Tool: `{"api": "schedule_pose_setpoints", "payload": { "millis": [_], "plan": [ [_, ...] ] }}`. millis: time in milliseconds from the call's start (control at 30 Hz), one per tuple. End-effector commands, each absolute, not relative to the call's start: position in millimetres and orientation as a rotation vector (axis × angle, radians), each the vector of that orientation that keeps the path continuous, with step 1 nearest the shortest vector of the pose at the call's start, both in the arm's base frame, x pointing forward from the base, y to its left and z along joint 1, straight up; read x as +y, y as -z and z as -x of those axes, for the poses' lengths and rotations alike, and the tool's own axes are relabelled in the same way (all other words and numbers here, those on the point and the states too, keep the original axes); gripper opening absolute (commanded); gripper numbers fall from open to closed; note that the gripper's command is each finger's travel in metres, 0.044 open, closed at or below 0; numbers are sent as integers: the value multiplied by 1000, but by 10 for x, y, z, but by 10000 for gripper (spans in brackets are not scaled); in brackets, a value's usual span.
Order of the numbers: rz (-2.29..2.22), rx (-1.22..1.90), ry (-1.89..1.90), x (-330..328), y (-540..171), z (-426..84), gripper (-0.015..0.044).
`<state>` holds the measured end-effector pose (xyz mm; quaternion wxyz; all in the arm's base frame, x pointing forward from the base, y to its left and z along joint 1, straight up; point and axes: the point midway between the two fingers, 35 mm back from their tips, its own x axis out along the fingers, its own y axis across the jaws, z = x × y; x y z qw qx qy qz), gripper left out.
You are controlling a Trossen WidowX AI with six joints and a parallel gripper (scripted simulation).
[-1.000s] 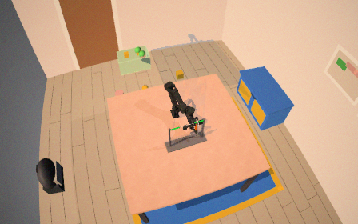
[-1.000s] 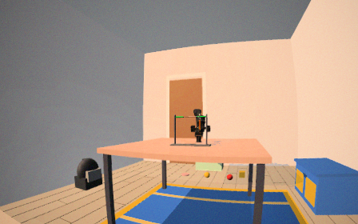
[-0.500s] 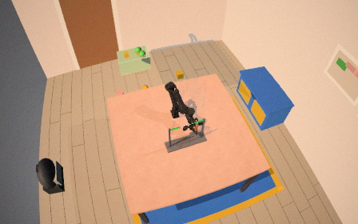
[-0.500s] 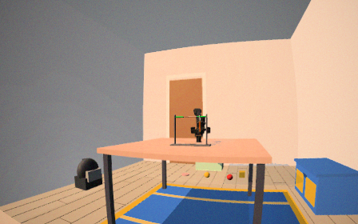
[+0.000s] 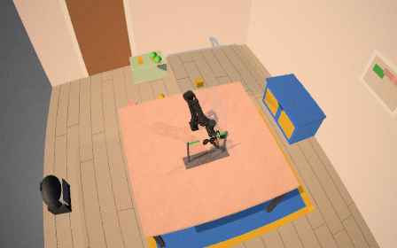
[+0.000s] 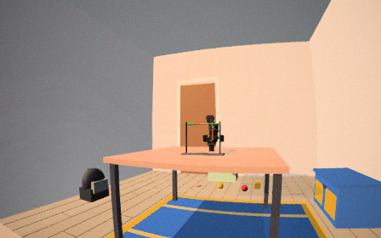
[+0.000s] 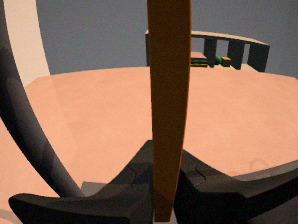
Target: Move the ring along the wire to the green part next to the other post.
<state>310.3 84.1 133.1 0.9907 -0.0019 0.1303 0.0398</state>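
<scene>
The orange handle stands upright. My gripper is shut on it, below the wire. The ring itself is too small to make out in the top and exterior views; the handle's top is at the wire near the right post, by the right green part. The other green part is beside the left post. The thin grey wire runs between them. Any contact with it cannot be told.
The posts stand on a dark base on the pink table. My arm reaches in from the back. A thick dark curved upright passes close at the left of the wrist view. A blue cabinet is to the right of the table.
</scene>
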Motion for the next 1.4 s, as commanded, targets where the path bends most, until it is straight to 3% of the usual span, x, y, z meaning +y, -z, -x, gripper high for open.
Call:
{"api": "schedule_pose_setpoints", "payload": {
  "millis": [0,300,1367],
  "plan": [
    [4,261,-80,841,-1331,-3103,-71],
    [4,262,-80,842,-1335,-3094,160],
    [-1,266,-75,799,-1457,-2619,160]
  ]
}}
